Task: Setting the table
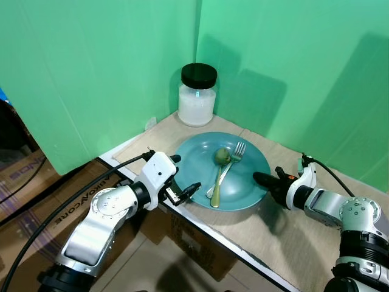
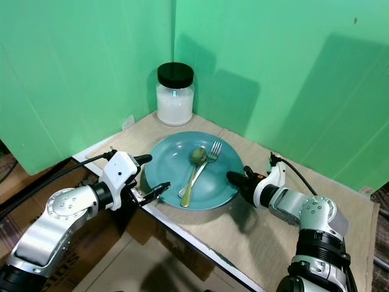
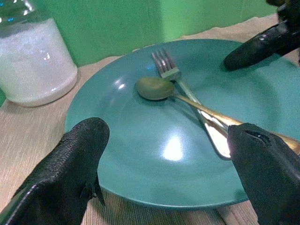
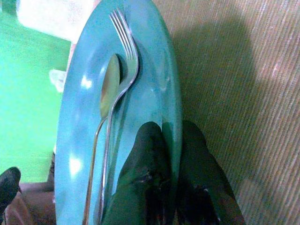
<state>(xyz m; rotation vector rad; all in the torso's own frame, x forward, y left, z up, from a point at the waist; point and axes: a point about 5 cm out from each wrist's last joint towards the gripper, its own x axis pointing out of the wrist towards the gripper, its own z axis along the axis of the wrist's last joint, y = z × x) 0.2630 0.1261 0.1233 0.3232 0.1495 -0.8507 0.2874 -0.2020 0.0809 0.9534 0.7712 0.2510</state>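
The plate point(image 1: 200, 182) sits near the table point(image 1: 292, 243) edge closest to me, teal and round, on a beige cloth point(image 2: 316, 201). Across its middle lie a spoon point(image 1: 217, 176) and a fork point(image 1: 231, 161), crossing each other, with their heads toward 12 o'clock and their handles running down toward 6. The spoon's bowl rests just beside the fork's tines (the two touch where the handles cross).

My right claw point(image 4: 171, 145) is at the plate's 3 o'clock rim. Its fingers point(image 4: 147, 159) are pinched narrow with the rim between them: one lies on the plate's upper face, the other on the outside by the cloth.

My left claw point(image 3: 173, 164) is at the plate's 8 o'clock edge, at the table's near corner. Its fingers point(image 3: 77, 159) are spread wide, one on either side of the near rim, and it holds nothing. Whether the tips touch the plate I cannot tell. In the left wrist view the spoon's handle points toward one of them.

Beyond the plate at 11 o'clock, in the corner against the green walls point(image 1: 109, 73), stands a jar point(image 1: 197, 96), upright, with a black lid point(image 1: 199, 75) and white contents. It stands apart from the plate.

Below the table's near edge there are cardboard boxes point(image 1: 36, 194) on the floor.
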